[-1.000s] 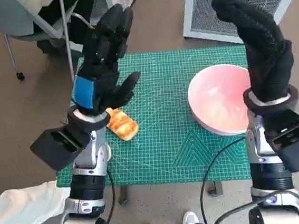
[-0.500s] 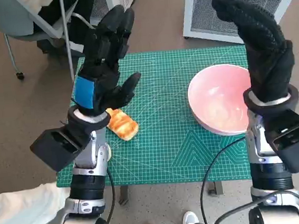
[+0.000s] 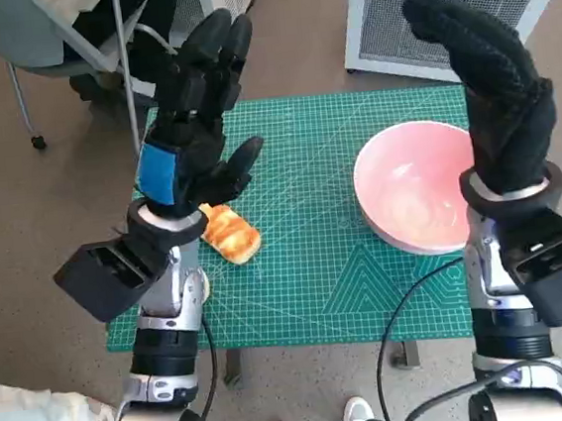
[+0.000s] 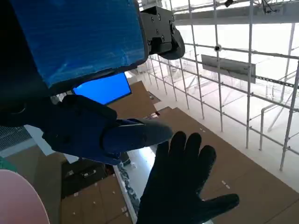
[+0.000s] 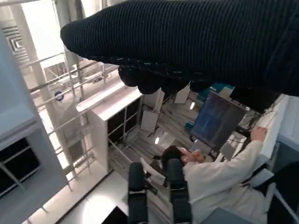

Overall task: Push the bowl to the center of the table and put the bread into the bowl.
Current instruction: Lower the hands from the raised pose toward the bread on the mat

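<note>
1. Plainly, the bowl [image 3: 416, 187] is the first concern: a wide, shallow pink dish sitting on the right side of the green cutting mat [image 3: 316, 267], off the middle of the table, with nothing in it. It looks rigid and smooth, probably light plastic or glazed ware, so I judge it will slide readily on the mat if pressed at its outer wall rather than lifted. A push low on the right-hand side of the wall should send it toward the centre; a push high on the rim could tip it.

2. Next, the bread [image 3: 229, 233] lies on the mat's left part, well apart from the bowl, a golden glazed roll partly hidden under the left forearm. It looks soft and light; a gentle grasp across its narrow width should hold it, while a hard squeeze would likely dent it.

3. Above the bread, the left hand [image 3: 194, 129] is raised with its fingers spread apart and holds nothing.

4. Over by the bowl's right edge, the right hand [image 3: 494, 100] stands upright in its glove, fingers extended together and empty, not touching the bowl as far as the head view shows.

5. Neither step of the task appears begun.
</note>
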`<state>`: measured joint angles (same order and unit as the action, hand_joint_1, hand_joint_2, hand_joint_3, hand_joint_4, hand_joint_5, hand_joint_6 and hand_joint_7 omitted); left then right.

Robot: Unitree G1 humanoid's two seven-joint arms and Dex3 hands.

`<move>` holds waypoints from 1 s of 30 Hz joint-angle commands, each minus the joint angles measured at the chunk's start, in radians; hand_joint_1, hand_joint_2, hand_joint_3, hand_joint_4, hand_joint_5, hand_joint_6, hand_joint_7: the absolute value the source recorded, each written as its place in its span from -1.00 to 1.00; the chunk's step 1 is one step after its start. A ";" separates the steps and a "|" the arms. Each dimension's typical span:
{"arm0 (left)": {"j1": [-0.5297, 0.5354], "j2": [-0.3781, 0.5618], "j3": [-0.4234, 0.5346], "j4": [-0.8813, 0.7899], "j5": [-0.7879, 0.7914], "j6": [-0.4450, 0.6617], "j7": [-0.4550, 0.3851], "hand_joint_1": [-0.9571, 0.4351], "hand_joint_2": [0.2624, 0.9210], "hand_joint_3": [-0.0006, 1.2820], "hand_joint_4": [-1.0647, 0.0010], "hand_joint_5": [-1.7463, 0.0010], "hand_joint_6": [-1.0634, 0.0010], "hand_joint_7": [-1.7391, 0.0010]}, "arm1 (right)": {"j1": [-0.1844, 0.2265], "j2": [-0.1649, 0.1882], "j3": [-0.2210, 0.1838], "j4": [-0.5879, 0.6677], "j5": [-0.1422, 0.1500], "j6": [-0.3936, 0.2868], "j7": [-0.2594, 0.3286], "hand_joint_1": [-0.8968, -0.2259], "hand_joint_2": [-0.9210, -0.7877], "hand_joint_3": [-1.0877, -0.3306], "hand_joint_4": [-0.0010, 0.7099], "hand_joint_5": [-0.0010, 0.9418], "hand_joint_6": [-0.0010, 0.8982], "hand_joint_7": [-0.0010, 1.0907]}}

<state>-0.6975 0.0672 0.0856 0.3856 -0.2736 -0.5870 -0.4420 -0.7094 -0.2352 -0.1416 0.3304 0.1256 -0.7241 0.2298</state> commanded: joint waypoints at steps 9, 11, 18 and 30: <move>0.037 0.004 0.006 -0.021 -0.008 0.003 0.010 -0.23 1.00 -0.43 0.70 1.00 1.00 0.35 | 0.094 -0.132 -0.198 0.246 -0.021 -0.087 -0.123 0.05 -1.00 -0.18 -0.25 -1.00 -0.99 0.10; 0.038 0.004 0.010 -0.020 -0.015 0.005 0.009 -0.22 1.00 -0.44 0.69 1.00 0.99 0.35 | 0.103 -0.149 -0.219 0.306 -0.038 -0.102 -0.159 0.04 -1.00 -0.20 -0.26 -1.00 -1.00 0.10; 0.039 -0.004 0.018 -0.011 -0.026 0.012 0.013 -0.21 1.00 -0.47 0.67 0.99 0.98 0.35 | 0.118 -0.194 -0.251 0.498 -0.052 -0.135 -0.224 0.09 -1.00 -0.29 -0.30 -1.00 -1.00 0.08; 0.040 -0.002 0.022 -0.013 -0.027 0.022 0.014 -0.21 1.00 -0.50 0.64 0.99 0.94 0.37 | 0.072 -0.172 -0.255 0.796 -0.010 -0.090 -0.217 0.21 -1.00 -0.41 -0.29 -0.99 -0.94 -0.13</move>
<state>-0.6626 0.0646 0.1010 0.3787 -0.2901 -0.5723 -0.4311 -0.6243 -0.4305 -0.3943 1.0567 0.0964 -0.8545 0.0026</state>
